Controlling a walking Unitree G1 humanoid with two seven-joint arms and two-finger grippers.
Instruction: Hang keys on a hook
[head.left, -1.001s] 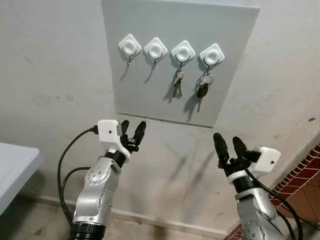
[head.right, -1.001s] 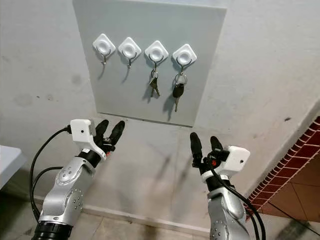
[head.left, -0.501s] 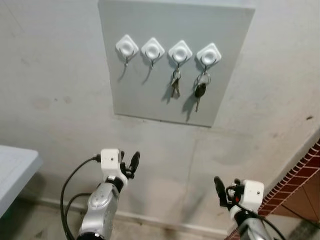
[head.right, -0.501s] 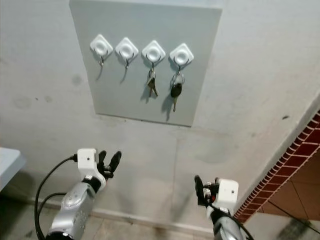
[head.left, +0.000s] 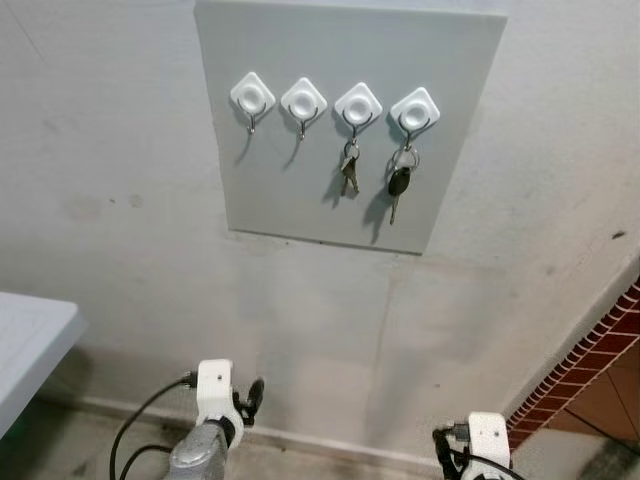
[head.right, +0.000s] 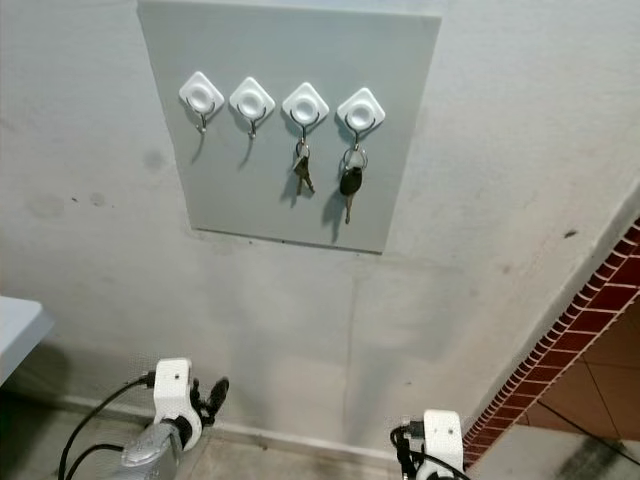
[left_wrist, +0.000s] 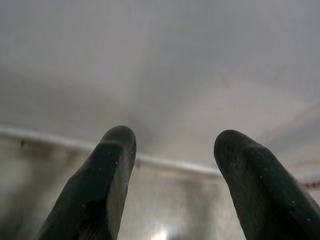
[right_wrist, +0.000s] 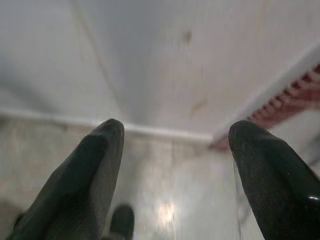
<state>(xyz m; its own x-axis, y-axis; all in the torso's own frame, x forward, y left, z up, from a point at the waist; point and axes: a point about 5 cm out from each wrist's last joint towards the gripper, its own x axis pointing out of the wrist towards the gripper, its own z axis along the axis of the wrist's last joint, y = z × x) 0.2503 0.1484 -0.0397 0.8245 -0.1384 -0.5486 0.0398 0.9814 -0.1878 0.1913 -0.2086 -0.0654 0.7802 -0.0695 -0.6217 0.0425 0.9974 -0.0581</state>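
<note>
A grey board is seen fixed to the pale wall, well above both grippers. Four white diamond-shaped hooks are set in a row across its upper part. A small bunch of keys is hung on the third hook from the robot's left, and a black-headed key on a ring is hung on the fourth hook, just beside the first bunch. The two hooks toward the left carry nothing.

The left gripper is held low, near the foot of the wall, far below the board and toward its left edge; its two black fingers are spread apart with nothing between them, and the wall and the skirting line are seen past them. The right gripper is held lower, at the bottom edge of the head views, below the board's right side; its fingers are likewise spread wide and nothing is held. Beyond them the wall base, a glossy floor and a strip of red brick tiling are seen. That red tiling rises to the right of the right gripper. A white table edge lies to the left of the left gripper, well apart from it.
</note>
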